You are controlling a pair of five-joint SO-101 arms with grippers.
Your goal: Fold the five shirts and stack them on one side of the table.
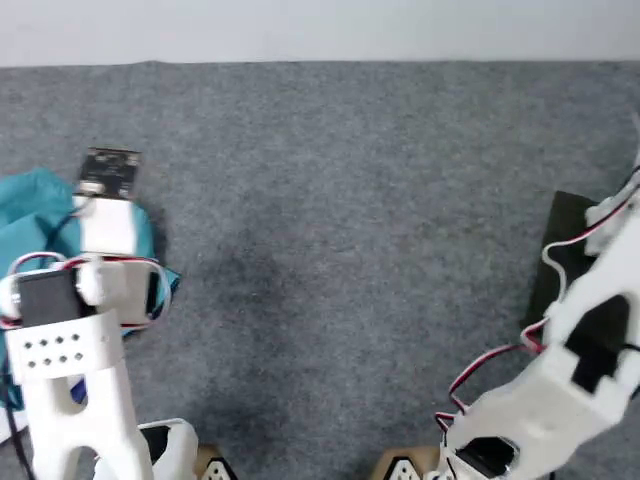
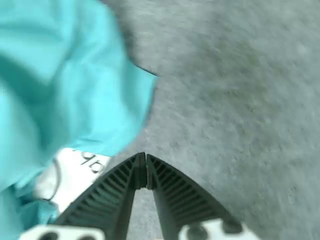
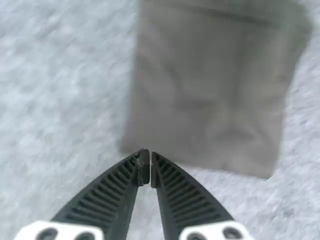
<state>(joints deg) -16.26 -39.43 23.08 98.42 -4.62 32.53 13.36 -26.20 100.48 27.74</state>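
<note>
Left gripper (image 2: 145, 172) has its tips pressed together w/ nothing between em, over the grey mat (image 1: 340, 200), right beside a rumpled teal shirt (image 2: 60, 75) at the mat's left edge, white tag (image 2: 75, 175) poking out. Right gripper (image 3: 145, 167) is closed up too, tips over the mat, just beside a folded dark shirt (image 3: 210, 90) at the mat's right edge.
</note>
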